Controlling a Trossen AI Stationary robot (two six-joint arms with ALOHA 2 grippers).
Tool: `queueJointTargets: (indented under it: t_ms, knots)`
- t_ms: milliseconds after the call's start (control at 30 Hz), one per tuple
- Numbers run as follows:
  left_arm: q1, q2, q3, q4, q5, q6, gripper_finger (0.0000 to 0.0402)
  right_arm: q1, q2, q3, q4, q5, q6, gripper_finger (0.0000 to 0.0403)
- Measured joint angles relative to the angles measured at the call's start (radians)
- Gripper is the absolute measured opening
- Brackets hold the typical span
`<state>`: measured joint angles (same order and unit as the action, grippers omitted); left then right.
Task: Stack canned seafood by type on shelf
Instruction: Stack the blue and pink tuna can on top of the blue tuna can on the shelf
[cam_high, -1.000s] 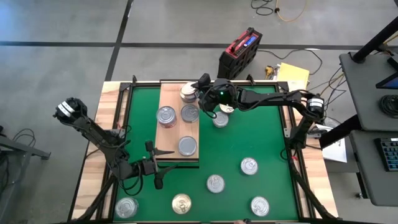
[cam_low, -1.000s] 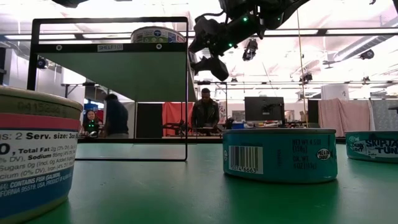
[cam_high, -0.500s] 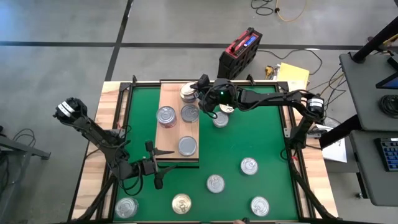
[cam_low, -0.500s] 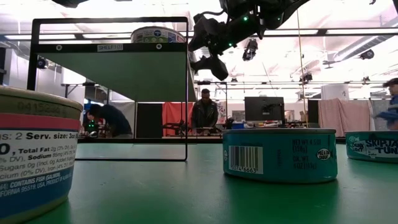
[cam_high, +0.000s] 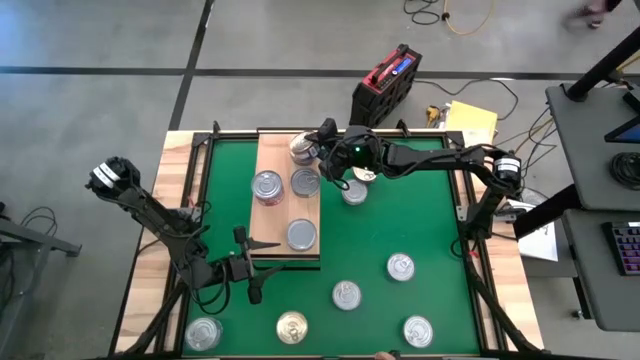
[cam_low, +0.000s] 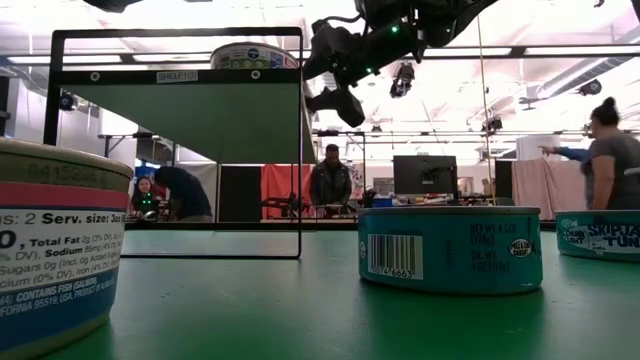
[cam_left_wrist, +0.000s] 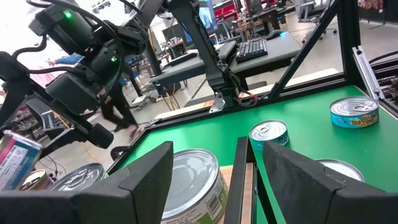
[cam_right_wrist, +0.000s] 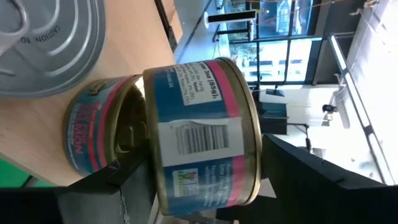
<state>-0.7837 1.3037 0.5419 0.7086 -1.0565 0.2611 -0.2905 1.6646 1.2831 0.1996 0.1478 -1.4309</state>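
Right wrist view showing right end effector (cam_right_wrist: 205, 205) holding pink-and-blue tin (cam_right_wrist: 199, 134) between fingers, tin sitting tilted on matching tin (cam_right_wrist: 102, 134) on shelf (cam_high: 272, 215), far end. To do well: levelling held tin, centring rim over lower one, lowering until seated, only then releasing. Left end effector (cam_left_wrist: 217, 180) waiting at shelf's near edge, fingers standing apart, holding nothing. Readable writing: "SHELF(3)" on black frame (cam_low: 177, 76); "TUNA" partly legible on teal tin (cam_low: 600, 236); barcode on held tin.

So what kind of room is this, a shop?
Probably a robot lab or workshop, not a shop: two robot arms work a green table mat, desks with a computer monitor stand behind, and cables trail across the grey floor.
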Motion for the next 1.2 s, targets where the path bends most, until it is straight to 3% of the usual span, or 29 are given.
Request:
queueJointTargets:
  t_ms: [433, 1200]
  knots:
    - [0.0, 0.0, 0.0, 0.0, 0.0, 0.0, 0.0233, 0.0, 0.0, 0.0, -0.029, 0.009, 0.107, 0.0254]
    - [0.0, 0.0, 0.0, -0.008, 0.0, -0.008, 0.0233, -0.001, 0.0, 0.0, -0.057, 0.035, 0.104, 0.026]
